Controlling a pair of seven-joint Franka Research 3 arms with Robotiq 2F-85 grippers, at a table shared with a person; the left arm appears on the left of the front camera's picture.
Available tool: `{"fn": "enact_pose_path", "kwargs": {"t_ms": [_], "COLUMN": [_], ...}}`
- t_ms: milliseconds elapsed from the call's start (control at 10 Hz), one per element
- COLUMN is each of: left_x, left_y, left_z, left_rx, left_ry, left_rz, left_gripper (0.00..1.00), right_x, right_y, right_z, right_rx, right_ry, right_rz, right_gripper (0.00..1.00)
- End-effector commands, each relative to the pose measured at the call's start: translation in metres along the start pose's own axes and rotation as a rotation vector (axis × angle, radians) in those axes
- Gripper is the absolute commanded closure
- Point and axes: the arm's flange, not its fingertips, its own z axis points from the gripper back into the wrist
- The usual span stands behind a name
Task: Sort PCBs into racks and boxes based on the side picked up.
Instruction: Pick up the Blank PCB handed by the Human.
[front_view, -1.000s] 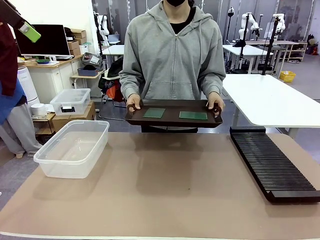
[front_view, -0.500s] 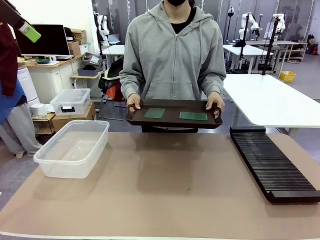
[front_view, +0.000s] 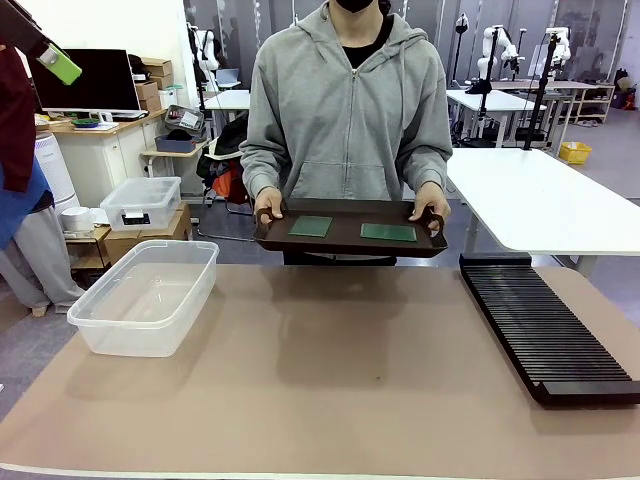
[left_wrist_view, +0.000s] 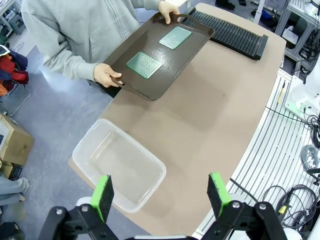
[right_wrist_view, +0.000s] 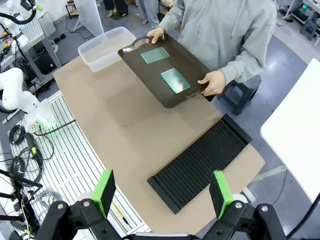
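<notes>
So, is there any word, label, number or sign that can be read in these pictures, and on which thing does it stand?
No text can be read.
PCBs on the tray: fine markings, too small to read.
Small lidded box beyond the table: a dark label, too blurred to read.
Rack and tub: no print seen.

No word, number or brand can be read anywhere. The green circuit boards (front_view: 310, 227) on the brown tray (front_view: 345, 230) carry fine markings too small to make out. The dark label (front_view: 134, 217) on the small lidded box (front_view: 140, 200), middle left, is a blur.
</notes>
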Motion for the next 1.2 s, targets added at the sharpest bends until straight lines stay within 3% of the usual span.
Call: {"fn": "enact_pose_path", "kwargs": {"t_ms": [0, 1100], "left_x": [-0.0014, -0.0014], "left_y": [-0.0003, -0.0003], "left_z": [-0.0005, -0.0005], "left_rx": [-0.007, -0.007], "left_ry": [-0.007, -0.007], "left_rz": [-0.004, -0.004], "left_gripper": [0.00, 0.00], "right_x": [0.0013, 0.0013], "right_y": [0.0057, 0.0057], "right_z": [0.0009, 0.0009], "right_rx": [-0.007, -0.007], "right_ry": [0.008, 0.008], "right_rz": [0.004, 0.004], "right_gripper": [0.00, 0.00]}}
